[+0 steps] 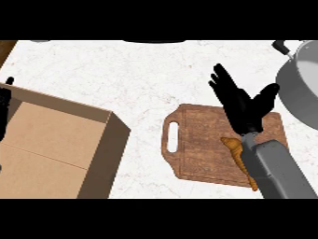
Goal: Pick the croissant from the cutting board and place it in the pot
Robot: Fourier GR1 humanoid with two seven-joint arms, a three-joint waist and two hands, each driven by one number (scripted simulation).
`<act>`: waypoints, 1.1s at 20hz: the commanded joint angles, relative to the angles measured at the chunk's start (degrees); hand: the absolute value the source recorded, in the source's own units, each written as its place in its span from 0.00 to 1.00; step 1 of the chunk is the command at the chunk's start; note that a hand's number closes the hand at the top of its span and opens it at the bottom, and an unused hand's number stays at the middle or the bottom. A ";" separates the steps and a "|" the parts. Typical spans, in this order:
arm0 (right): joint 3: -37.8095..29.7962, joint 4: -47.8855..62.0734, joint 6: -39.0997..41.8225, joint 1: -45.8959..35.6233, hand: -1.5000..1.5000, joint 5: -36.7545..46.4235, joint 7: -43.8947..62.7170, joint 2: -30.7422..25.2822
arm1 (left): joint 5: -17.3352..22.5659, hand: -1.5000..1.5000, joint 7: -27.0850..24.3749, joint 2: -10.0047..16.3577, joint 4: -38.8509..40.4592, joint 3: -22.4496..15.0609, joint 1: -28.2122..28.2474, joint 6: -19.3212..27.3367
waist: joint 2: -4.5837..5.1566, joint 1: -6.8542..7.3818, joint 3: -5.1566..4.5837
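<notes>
Nearest, the right forearm (278, 170) crosses the cutting board (199, 140); its right hand (242, 109) spreads wide above the board, holding nothing. Partly under the forearm, the croissant (233, 145) lies on the board, not yet picked. With the pot (313, 93) far right, grasping and placing both remain.

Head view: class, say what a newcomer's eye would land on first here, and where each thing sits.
The black right hand stands out first, fingers spread open over the brown cutting board at centre. The croissant lies on the board beside the grey forearm, partly hidden. A large open cardboard box fills the left, and the grey pot sits at the upper right edge.
</notes>
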 commanded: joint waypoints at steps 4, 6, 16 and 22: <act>11.50 -2.18 12.18 1.50 1.00 10.27 -0.36 -10.44 | 0.09 0.50 6.27 -4.37 -0.15 -10.86 2.83 -4.29 | -1.38 -2.35 0.00; 16.43 -4.02 15.92 1.17 1.00 15.17 -1.49 -14.24 | 2.62 0.50 9.36 -3.77 -0.58 -13.64 3.61 -7.28 | -1.50 -3.60 -0.20; 9.16 -19.47 -2.27 8.03 0.00 24.60 -28.77 -15.40 | 8.46 0.50 12.48 -2.43 -1.62 -14.41 6.55 -7.43 | -2.15 -7.55 0.21; 10.88 -21.70 0.81 12.54 0.00 28.79 -18.62 -24.00 | 9.76 0.50 13.38 -1.11 -3.01 -15.12 5.89 -7.17 | -1.93 -7.88 -0.27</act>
